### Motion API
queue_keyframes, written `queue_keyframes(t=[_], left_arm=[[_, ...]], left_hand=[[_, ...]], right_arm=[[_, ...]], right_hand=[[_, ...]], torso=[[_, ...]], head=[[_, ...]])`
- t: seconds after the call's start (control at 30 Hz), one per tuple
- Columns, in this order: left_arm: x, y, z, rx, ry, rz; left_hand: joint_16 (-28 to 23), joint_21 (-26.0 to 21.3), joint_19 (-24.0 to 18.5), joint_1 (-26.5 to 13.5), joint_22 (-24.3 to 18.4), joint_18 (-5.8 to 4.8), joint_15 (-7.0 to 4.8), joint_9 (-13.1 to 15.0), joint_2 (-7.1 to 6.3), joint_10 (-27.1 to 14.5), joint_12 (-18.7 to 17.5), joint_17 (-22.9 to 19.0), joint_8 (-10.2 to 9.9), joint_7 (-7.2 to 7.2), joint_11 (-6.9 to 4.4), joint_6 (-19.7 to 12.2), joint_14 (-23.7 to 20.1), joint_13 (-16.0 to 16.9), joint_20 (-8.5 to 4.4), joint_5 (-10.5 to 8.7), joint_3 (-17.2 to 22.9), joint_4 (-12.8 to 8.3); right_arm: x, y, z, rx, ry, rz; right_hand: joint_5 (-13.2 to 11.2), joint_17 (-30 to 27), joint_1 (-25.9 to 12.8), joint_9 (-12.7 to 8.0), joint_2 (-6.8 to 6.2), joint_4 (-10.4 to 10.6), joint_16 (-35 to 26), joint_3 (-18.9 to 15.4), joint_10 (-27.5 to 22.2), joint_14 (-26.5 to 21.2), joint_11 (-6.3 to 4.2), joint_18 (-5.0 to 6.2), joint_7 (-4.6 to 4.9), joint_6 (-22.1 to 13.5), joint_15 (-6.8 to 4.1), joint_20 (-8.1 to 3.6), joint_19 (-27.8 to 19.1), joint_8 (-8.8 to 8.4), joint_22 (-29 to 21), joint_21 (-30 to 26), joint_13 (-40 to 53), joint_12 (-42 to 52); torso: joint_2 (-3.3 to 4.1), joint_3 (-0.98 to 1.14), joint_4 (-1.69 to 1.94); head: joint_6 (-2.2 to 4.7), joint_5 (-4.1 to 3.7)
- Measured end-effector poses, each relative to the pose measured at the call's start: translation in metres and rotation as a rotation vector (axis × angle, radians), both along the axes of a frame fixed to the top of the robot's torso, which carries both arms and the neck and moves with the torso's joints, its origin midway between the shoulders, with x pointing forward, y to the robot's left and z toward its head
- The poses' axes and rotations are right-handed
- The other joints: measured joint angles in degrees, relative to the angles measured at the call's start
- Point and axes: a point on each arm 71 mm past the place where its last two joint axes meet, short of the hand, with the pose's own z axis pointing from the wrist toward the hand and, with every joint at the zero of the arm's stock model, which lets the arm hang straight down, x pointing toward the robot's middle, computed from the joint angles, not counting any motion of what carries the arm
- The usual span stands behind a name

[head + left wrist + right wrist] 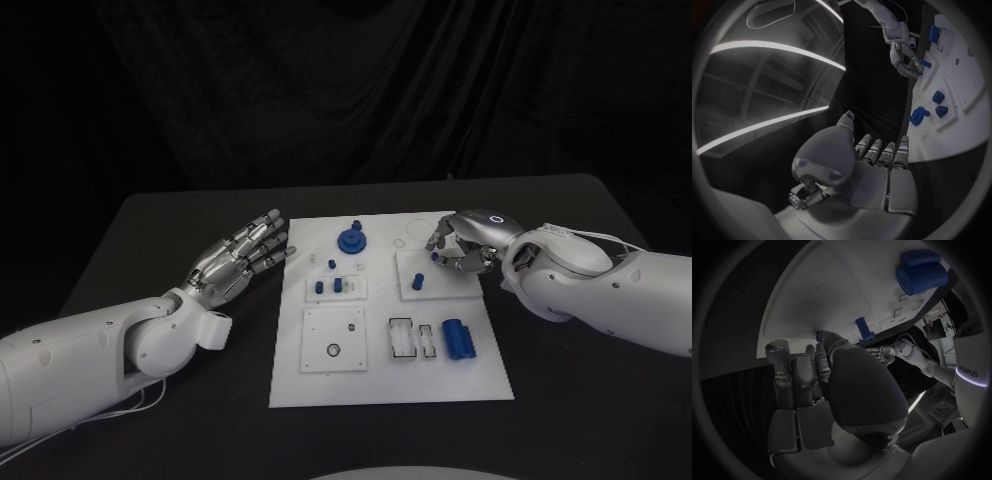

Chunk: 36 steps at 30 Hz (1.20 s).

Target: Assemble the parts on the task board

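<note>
The white task board (389, 385) lies in the middle of the black table. My right hand (464, 240) hovers over its far right corner with fingers curled, still part open around a small blue part (437, 257) just behind an upright blue peg (420, 281). In the right wrist view the blue part (821, 334) sits at a fingertip, close to the peg (862, 329). My left hand (242, 258) is held flat with fingers spread, beside the board's left edge, holding nothing. A round blue part (351, 240), two small blue blocks (329, 286) and a blue cylinder (456, 338) rest on the board.
A white square plate with holes (335, 340) and white slotted frames (411, 338) occupy the board's near half. Bare black table (577, 400) runs along both sides of the board. A black curtain hangs behind the table's far edge.
</note>
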Motion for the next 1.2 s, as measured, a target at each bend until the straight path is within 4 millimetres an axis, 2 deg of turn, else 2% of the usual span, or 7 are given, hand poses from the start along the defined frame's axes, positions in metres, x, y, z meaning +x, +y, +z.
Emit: queue_keyframes(t=[0.07, 0.1, 0.17, 0.4, 0.67, 0.93, 1.2], left_arm=[[0.0003, 0.0, -0.0001, 0.0, 0.0, 0.0], [0.0004, 0.0, -0.0001, 0.0, 0.0, 0.0], [0.0007, 0.0004, -0.0003, 0.0, 0.0, 0.0], [0.0013, 0.0007, -0.0005, 0.001, -0.001, 0.0], [0.0016, 0.0004, -0.0006, -0.001, -0.001, -0.002], [0.0019, 0.0003, -0.0006, -0.002, -0.001, -0.003], [0.0022, -0.0007, -0.0007, -0.004, -0.001, -0.007]], left_hand=[[0.0, 0.0, 0.0, 0.14, 0.03, 0.87, 0.0, 0.0, 0.14, 0.0, 0.0, 0.0, 0.0, 0.0, 0.0, 0.0, 0.0, 0.0, 0.0, 0.24, 0.13, -0.13], [0.0, 0.0, 0.0, 0.14, 0.06, 0.9, 0.0, 0.0, 0.14, 0.0, 0.0, 0.0, 0.0, 0.0, 0.0, 0.0, 0.0, 0.0, 0.0, 0.24, 0.13, -0.13], [0.0, 0.21, 0.01, 0.14, 0.06, 0.89, 0.0, 0.0, 0.14, 0.0, 0.0, 0.0, 0.0, 0.0, 0.0, 0.0, 0.0, 0.0, 0.42, 0.75, 0.15, -0.58], [0.22, 0.22, 0.11, 0.59, 0.2, 0.89, 0.2, 0.0, 0.13, 0.2, 0.0, 0.05, 0.0, 0.0, 0.19, 0.0, 0.2, 0.0, 0.52, 1.58, 0.46, -1.12], [0.22, 0.44, 0.2, 0.59, 0.3, 0.89, 0.2, 0.0, 0.13, 0.2, 0.0, 0.11, 0.0, 0.0, 0.2, 0.0, 0.2, 0.0, 0.61, 2.3, 0.6, -1.55], [0.22, 0.44, 0.41, 0.81, 0.39, 0.89, 0.41, 0.0, 0.35, 0.2, 0.0, 0.15, 0.0, 0.0, 0.2, 0.0, 0.41, 0.0, 0.82, 2.7, 0.6, -1.87], [0.22, 0.44, 0.41, 0.81, 0.46, 0.89, 0.41, 0.0, 0.35, 0.19, 0.0, 0.15, 0.0, 0.0, 0.6, 0.0, 0.41, 0.0, 0.82, 3.14, 0.84, -2.11]], right_arm=[[0.0, 0.0013, -0.0001, 0.0, 0.0, 0.003], [0.0, 0.0018, -0.0002, 0.0, -0.001, 0.004], [0.0002, 0.0028, -0.0003, 0.0, -0.001, 0.006], [0.0017, 0.0035, -0.0014, -0.004, 0.001, 0.005], [0.0018, 0.0038, -0.004, -0.011, 0.012, 0.005], [0.002, 0.0032, -0.005, -0.018, 0.021, 0.003], [0.0019, 0.0033, -0.0052, -0.019, 0.023, 0.003]], right_hand=[[0.0, 0.18, -0.02, 0.14, 0.02, 0.16, 0.28, 0.16, 0.65, 0.46, -0.07, 0.0, 0.0, 0.0, 0.06, -0.21, 0.21, 0.0, 0.0, 0.53, 0.0, 0.0], [0.0, 0.22, -0.02, 0.19, 0.02, 0.16, 0.28, 0.16, 0.71, 0.46, -0.12, 0.0, 0.0, 0.0, 0.06, -0.07, 0.35, 0.0, 0.0, 0.54, 0.0, 0.11], [0.0, 0.25, -0.02, 0.29, 0.02, 0.16, 0.28, 0.16, 0.84, 0.46, -0.26, 0.0, 0.0, 0.0, 0.06, -0.13, 0.55, 0.0, 0.0, 0.85, 0.0, 0.23], [0.0, 0.5, -0.18, 0.57, 0.18, 0.55, 0.63, 0.55, 1.13, 0.82, -0.16, 0.0, 0.2, 0.2, 0.01, -0.21, 1.03, 0.21, -0.01, 1.48, -0.52, -0.17], [0.07, 0.97, -0.24, 1.49, 0.23, 0.45, 1.11, 1.28, 3.9, 1.83, -0.68, -0.01, 0.61, 1.05, -0.07, -0.27, 1.92, 0.9, 0.04, 2.81, -1.74, -1.53], [1.56, 1.07, -0.24, 2.22, 0.23, 0.16, 1.34, 1.89, 5.72, 1.9, -0.64, -0.01, 0.92, 1.53, -0.14, -0.41, 2.26, 1.27, 0.03, 3.42, -2.9, -3.05], [2.83, 1.42, 0.25, 3.88, 0.72, -0.48, 1.61, 2.84, 9.09, 2.65, -1.3, -0.01, 0.92, 3.57, -0.49, -0.61, 2.87, 2.91, 0.03, 4.84, -4.1, -4.39]], torso=[[0.0, -0.01, -0.01], [0.0, -0.01, 0.0], [0.01, -0.02, 0.0], [0.07, -0.04, 0.02], [0.08, -0.04, 0.05], [0.08, -0.06, 0.03], [0.04, -0.04, 0.02]], head=[[-0.13, 0.08], [-0.19, 0.13], [-0.32, 0.18], [-0.73, 0.11], [-1.09, 0.17], [-1.24, 0.33], [-1.32, 0.41]])
